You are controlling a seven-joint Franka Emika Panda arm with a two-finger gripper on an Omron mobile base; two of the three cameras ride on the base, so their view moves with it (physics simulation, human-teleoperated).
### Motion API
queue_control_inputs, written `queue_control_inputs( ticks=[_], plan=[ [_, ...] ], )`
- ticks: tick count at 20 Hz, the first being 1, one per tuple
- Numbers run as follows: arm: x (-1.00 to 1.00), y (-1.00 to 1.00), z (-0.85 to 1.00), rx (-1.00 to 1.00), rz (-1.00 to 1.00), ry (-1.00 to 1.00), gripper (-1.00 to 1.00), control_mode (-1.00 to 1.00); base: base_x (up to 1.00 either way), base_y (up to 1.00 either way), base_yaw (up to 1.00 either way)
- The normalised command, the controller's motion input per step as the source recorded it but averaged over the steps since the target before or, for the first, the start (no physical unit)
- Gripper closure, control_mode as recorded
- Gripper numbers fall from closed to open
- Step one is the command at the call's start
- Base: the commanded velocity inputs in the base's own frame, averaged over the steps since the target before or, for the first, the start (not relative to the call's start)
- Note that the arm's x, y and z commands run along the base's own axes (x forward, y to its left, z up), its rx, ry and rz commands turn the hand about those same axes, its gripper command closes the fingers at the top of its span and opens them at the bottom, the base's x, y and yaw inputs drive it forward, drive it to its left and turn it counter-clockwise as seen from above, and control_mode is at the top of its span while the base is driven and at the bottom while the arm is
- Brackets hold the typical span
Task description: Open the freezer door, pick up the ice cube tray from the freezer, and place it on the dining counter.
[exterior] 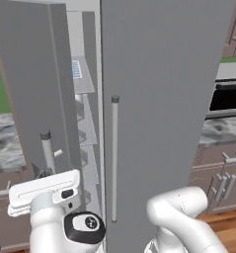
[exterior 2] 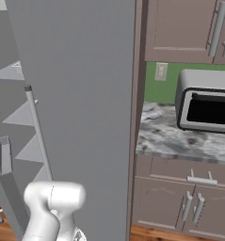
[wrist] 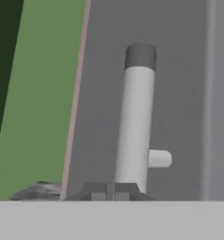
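At the left of the side-by-side fridge, the tall narrow grey freezer door [exterior: 38,89] stands swung partly open, and the robot's two-finger gripper [exterior: 42,174] sits right at the lower part of its long vertical silver bar handle [exterior: 47,150]. In the hand view that handle [wrist: 136,122] rises straight up from behind the dark finger tips, to their right, so the claw looks closed with no bar in it, though the tips themselves are mostly cut off

Through the gap between the open door and the wider plain grey fridge door [exterior: 164,99], the freezer [exterior: 87,123] shows its pale grey shelves stepping downward. The small flat pale blue-white ice cube tray [exterior: 76,69] lies on an upper shelf, well above the gripper and deep inside the compartment

My judgement: the first step is under way and largely done, since the door is open enough to show the shelves; it may need to swing wider for the arm to pass. Left to do are reaching up to the tray, gripping it, lifting it out and carrying it to the dining counter
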Motion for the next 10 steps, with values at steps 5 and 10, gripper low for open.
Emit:
queue_control_inputs(
  ticks=[5, 10],
  plan=[
    [-0.29, 0.52, 0.0, -0.03, 0.02, 0.0, 1.0, -1.0, 0.0, 0.0, 0.0],
    [0.0, -0.03, 0.0, 0.0, 0.0, 0.0, 1.0, -1.0, 0.0, 0.0, 0.0]
  ],
)
